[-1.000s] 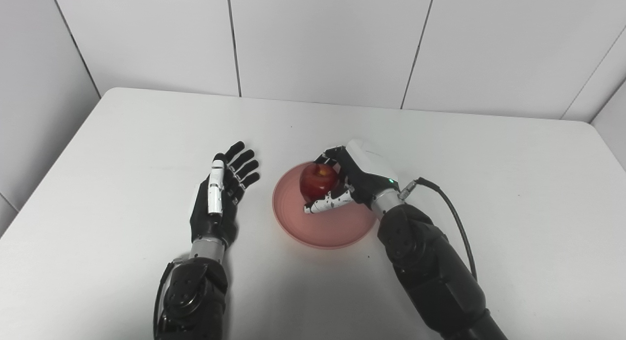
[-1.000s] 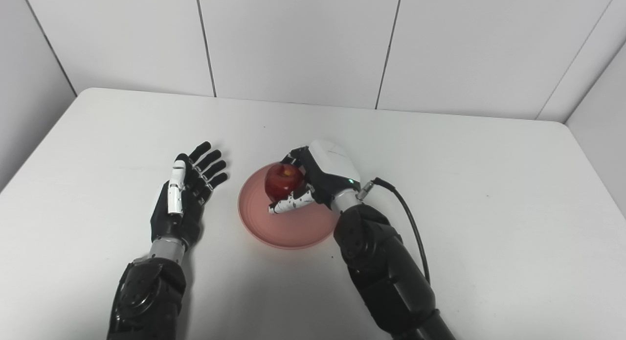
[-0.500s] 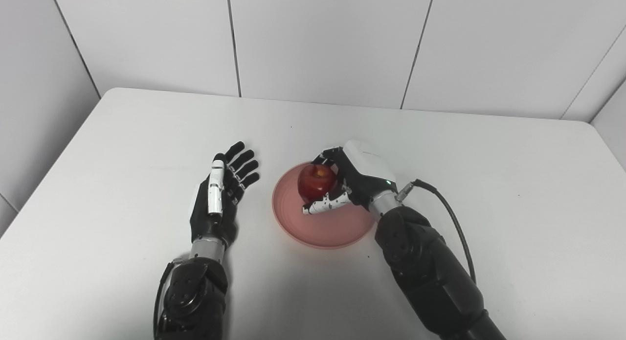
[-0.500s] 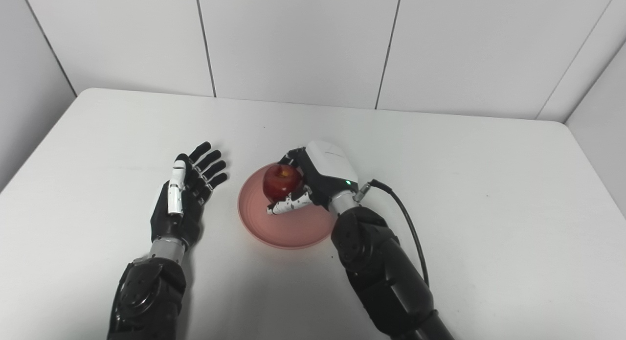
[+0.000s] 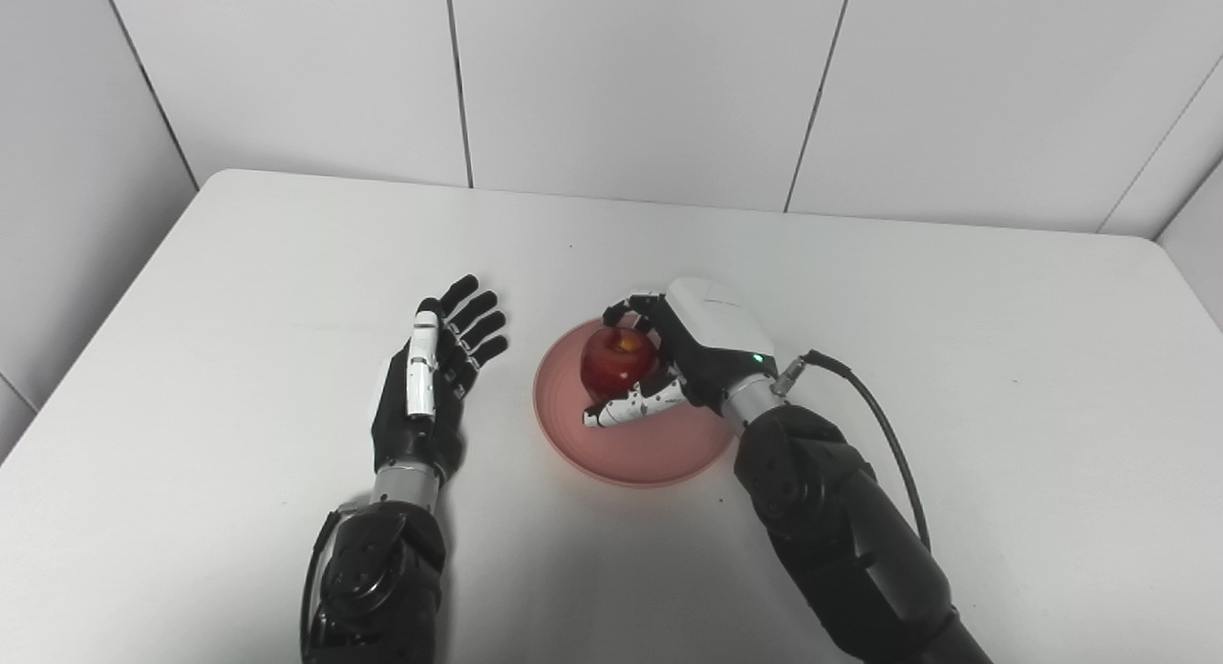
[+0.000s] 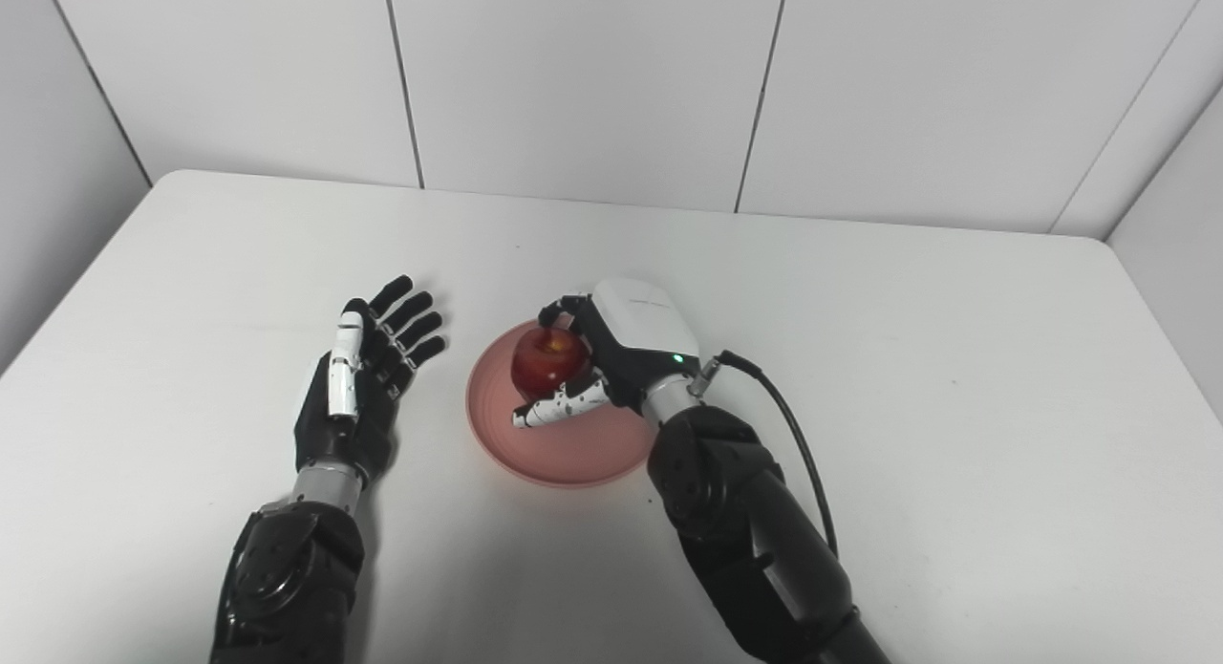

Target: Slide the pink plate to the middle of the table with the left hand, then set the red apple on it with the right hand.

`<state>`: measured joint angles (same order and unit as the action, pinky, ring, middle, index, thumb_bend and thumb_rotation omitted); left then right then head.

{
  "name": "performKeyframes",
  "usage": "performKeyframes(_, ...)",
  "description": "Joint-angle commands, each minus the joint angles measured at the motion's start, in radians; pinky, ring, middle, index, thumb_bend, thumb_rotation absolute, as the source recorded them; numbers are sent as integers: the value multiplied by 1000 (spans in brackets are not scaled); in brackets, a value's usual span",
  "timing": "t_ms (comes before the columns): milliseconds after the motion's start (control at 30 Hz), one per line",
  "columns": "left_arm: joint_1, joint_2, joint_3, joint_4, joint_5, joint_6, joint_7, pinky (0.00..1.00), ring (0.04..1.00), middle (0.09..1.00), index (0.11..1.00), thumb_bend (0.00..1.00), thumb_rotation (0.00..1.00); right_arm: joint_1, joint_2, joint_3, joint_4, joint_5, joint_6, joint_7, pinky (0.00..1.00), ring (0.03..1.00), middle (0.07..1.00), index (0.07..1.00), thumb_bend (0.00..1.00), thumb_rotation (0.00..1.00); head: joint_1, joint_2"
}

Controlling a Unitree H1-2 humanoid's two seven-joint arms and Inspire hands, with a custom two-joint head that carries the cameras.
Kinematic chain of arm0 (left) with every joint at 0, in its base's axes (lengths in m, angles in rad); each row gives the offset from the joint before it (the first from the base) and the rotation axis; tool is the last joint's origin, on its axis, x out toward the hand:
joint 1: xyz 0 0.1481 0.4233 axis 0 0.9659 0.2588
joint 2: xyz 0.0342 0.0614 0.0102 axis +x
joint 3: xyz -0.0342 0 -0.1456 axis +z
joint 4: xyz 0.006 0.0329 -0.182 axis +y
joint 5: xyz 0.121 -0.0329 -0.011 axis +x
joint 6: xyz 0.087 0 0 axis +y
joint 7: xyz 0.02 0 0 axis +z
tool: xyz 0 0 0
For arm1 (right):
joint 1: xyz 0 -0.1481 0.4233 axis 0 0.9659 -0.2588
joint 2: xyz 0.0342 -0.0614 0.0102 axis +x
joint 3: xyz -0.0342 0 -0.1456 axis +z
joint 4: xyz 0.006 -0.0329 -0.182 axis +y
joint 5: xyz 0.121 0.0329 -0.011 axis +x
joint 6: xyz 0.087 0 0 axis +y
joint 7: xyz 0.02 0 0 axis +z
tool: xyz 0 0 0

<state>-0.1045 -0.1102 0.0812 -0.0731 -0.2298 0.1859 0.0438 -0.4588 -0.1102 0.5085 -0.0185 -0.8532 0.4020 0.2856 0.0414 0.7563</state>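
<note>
The plate [image 5: 638, 439] lay near the middle of the table [image 5: 955, 339]. The right hand [image 5: 683, 353] was over it, fingers and thumb wrapped around the apple [image 5: 617, 356], which sat within the plate's rim; whether the apple touched the plate could not be told. The left hand [image 5: 435, 373] rested on the table just left of the plate, apart from it, fingers spread and holding nothing
</note>
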Motion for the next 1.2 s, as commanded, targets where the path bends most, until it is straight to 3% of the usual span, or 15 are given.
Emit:
performKeyframes(0, -18, -2, 1, -22, -5, -5, -3, 790, 803, 806, 789, 390, 1000, -27, -3, -4, -42, -21, 7, 4, 503, 685, 806, 823, 977, 447, -1, 2)
performKeyframes(67, -18, 1, 1, -21, -5, -8, -6, 790, 803, 807, 791, 392, 1000, -28, -4, -9, -49, -24, 4, 14, 522, 709, 840, 848, 999, 463, -4, 1)
performKeyframes(500, -17, -2, 5, -23, -10, -6, -3, 791, 800, 803, 786, 387, 1000, -10, -19, -40, -122, -27, -9, 58, 531, 722, 847, 857, 1000, 469, -11, -2)
performKeyframes(733, -16, 1, 1, -16, -4, -13, -8, 795, 805, 807, 791, 388, 1000, 15, -50, -117, -212, 55, -75, 21, 451, 638, 862, 893, 1000, 480, -17, -6)
performKeyframes(1033, -15, 0, 1, -22, -5, -11, -7, 791, 803, 808, 792, 383, 1000, 59, -116, -213, -379, 76, -30, 64, 463, 653, 867, 885, 1000, 476, -23, -8)
performKeyframes(1167, -16, 0, 3, -20, -5, -11, -6, 789, 803, 807, 791, 381, 1000, 100, -139, -291, -449, 159, -6, 92, 417, 599, 851, 878, 1000, 449, -24, -9)
